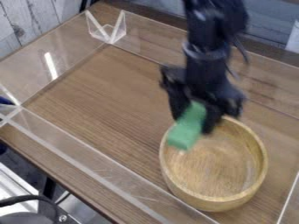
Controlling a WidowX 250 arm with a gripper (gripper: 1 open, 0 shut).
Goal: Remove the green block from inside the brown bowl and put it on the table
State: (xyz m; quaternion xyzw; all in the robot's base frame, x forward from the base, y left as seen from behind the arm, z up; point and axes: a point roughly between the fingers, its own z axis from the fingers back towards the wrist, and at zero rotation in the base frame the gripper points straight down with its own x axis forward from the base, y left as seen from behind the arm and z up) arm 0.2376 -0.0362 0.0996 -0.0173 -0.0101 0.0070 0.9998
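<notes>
The green block (187,129) hangs in the air, tilted, above the left rim of the brown bowl (214,163). My gripper (197,110) points down and is shut on the block's upper end, its black fingers on either side. The bowl is a round, light tan wooden dish with nothing in it, at the front right of the table (105,96). The arm reaches in from the top of the view and is blurred by motion.
Low clear acrylic walls (70,153) edge the tabletop at the left and front. A clear bracket (107,28) stands at the back left corner. Open wood-grain surface lies left of the bowl.
</notes>
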